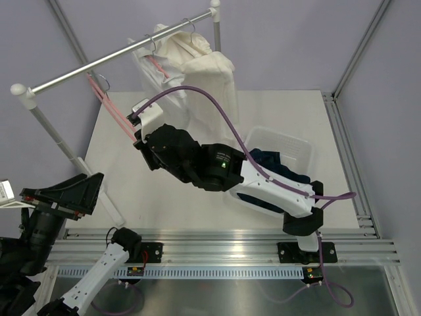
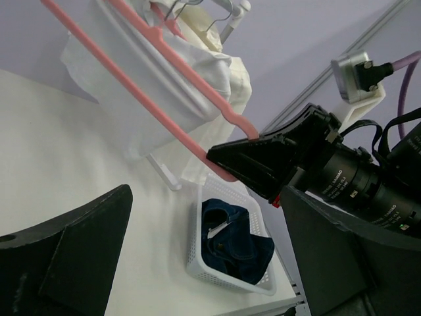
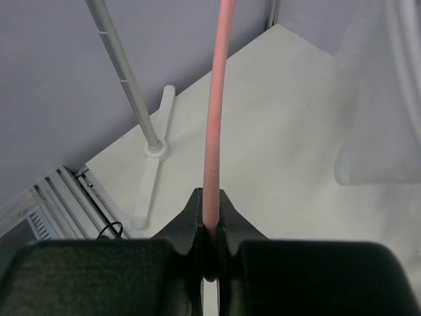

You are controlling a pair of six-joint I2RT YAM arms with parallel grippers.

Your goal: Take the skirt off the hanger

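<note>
From where I stand, the right claw (image 3: 209, 210) is clamped on a thin arm of the pink hanger (image 3: 216, 99), which hangs bare from the rail (image 1: 99, 62) beside some white garments (image 1: 197, 72). The skirt (image 2: 233, 240), dark blue, lies crumpled in the white basket (image 2: 223, 278) on the tabletop (image 1: 164, 197), so it looks already off. It seems soft, light and limp, and I'd take it by a raised fold, since it will sag and bunch. The hanger looks stiff, smooth and apt to swing, so a firm pinch on the straight arm suits it. The left claw (image 2: 205, 197) hangs wide apart, holding nothing.
</note>
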